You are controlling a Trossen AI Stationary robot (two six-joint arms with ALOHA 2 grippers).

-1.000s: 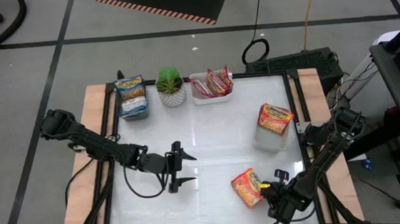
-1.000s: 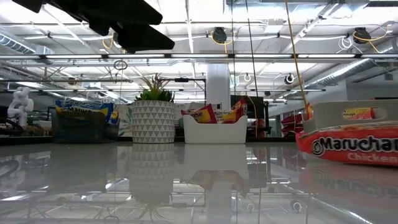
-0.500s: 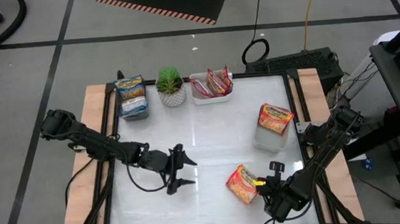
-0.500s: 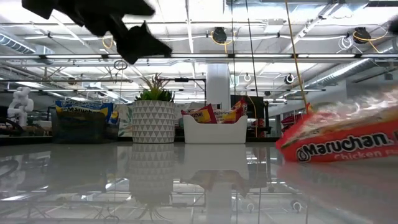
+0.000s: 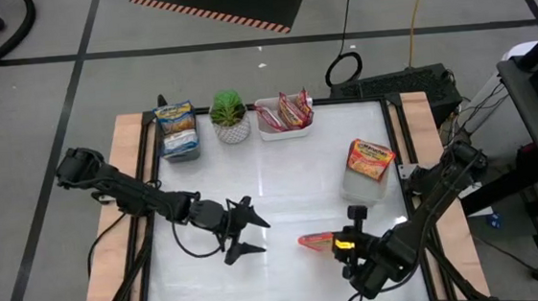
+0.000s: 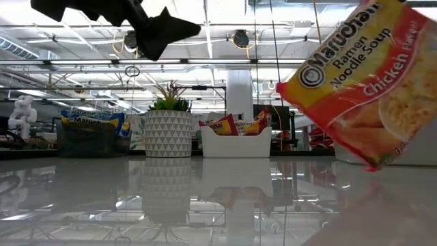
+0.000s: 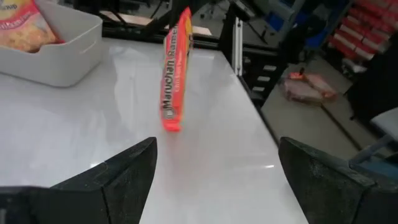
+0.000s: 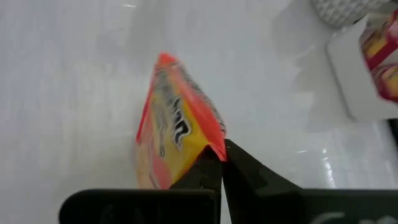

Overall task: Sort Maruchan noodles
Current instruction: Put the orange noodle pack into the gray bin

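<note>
One Maruchan noodle packet (image 5: 315,240), orange-trimmed with "Chicken" printed on it, is held up in the air by my right gripper (image 5: 340,243) near the table's near right part. The low view shows this packet (image 6: 362,75) tilted and clear of the table. In the left wrist view the packet (image 7: 175,68) shows edge-on. My left gripper (image 5: 251,236) is open, hovering left of the packet and touching nothing. More packets lie in three trays. My right gripper (image 8: 221,163) is shut on the packet's corner by its end seam (image 8: 210,144), pinched between the two fingers. The fingers come from the table's right side. The packet stands on edge, tilted and lifted clear of the table.
A grey tray with blue-trimmed packets (image 5: 177,131), a potted green plant (image 5: 230,113) and a white tray with red packets (image 5: 284,117) stand along the far edge. A white tray with orange packets (image 5: 368,167) stands at the right. The table's middle (image 5: 282,188) is bare.
My right gripper has risen and moved toward the table's left, taking the packet with it. The packet lay flat on the table a second ago; now it is lifted clear and turned up on edge. My left gripper has drifted slightly toward the table's near side.
</note>
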